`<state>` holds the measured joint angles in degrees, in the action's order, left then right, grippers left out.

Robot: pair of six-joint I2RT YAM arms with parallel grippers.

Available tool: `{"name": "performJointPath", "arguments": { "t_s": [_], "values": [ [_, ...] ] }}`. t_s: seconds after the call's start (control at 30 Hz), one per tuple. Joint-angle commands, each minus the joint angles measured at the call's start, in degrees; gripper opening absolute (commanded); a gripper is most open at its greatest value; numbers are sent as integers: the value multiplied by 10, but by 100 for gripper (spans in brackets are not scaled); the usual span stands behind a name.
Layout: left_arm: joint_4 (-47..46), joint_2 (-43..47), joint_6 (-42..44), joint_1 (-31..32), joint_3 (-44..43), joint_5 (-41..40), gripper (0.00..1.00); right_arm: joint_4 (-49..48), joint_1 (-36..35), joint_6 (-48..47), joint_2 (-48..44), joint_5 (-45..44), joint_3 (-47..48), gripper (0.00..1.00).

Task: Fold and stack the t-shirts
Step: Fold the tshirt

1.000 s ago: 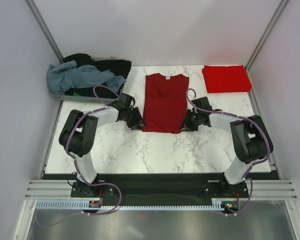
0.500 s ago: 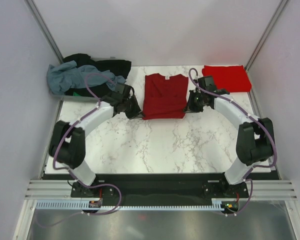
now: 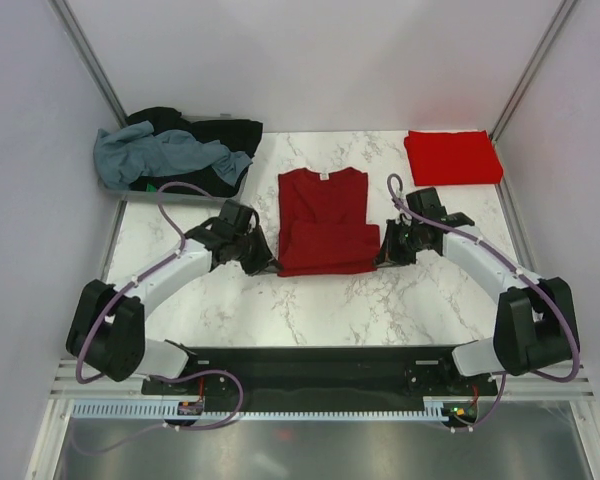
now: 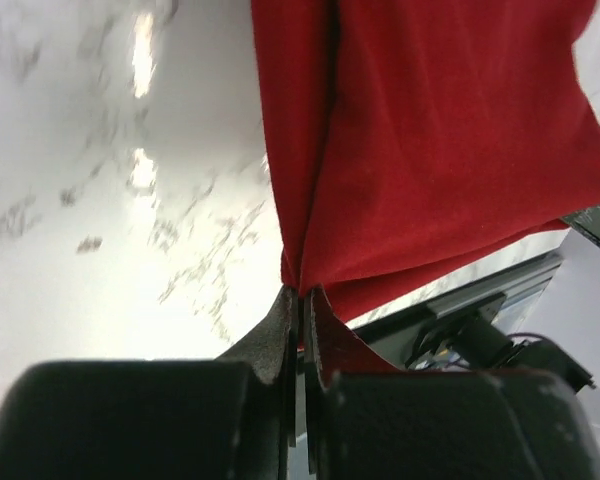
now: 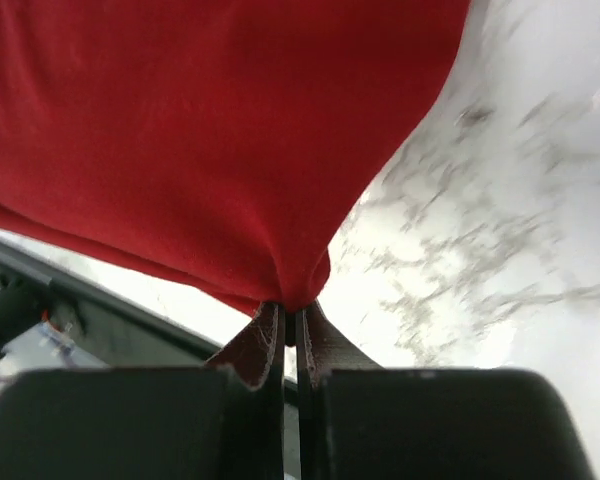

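The dark maroon t-shirt (image 3: 325,205) lies mid-table, collar at the far end, with its near half doubled into a wider band (image 3: 328,250). My left gripper (image 3: 267,263) is shut on the band's near left corner. The left wrist view shows its jaws (image 4: 300,295) pinching the maroon cloth (image 4: 430,140) into a crease. My right gripper (image 3: 383,256) is shut on the near right corner, where the cloth (image 5: 210,130) bunches into the closed tips (image 5: 292,308). A brighter red t-shirt (image 3: 452,157) lies folded at the far right.
A grey tray (image 3: 170,192) at the far left holds a heap of grey-blue (image 3: 155,152), black (image 3: 220,132) and green tees. White walls close in on both sides. Bare marble (image 3: 330,305) runs between the shirt and the arm bases.
Both grippers closed on the maroon shirt's near corners, carried them toward the far end, then drew back toward me. The shirt now lies nearer, with its near half doubled.
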<state>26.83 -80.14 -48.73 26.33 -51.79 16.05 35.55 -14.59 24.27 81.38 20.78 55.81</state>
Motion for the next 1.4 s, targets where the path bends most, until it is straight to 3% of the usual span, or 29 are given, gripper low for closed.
{"name": "performJointPath", "arguments": {
  "t_s": [0.0, 0.33, 0.53, 0.77, 1.37],
  "values": [
    [23, 63, -41, 12, 47, -11, 2, -57, 0, 23, -47, 63, -62, 0],
    [22, 161, -109, 80, 117, -3, 2, -34, -47, 101, -126, 86, -95, 0],
    [93, 159, -70, 75, 26, -57, 2, 36, -50, 82, -96, 30, 7, 0],
    [142, 51, -1, 19, -152, -66, 2, 68, -47, 49, 31, 23, 164, 0],
    [143, -296, 49, -95, -461, 26, 2, 98, 11, 24, 372, 83, 487, 0]
  ]
}}
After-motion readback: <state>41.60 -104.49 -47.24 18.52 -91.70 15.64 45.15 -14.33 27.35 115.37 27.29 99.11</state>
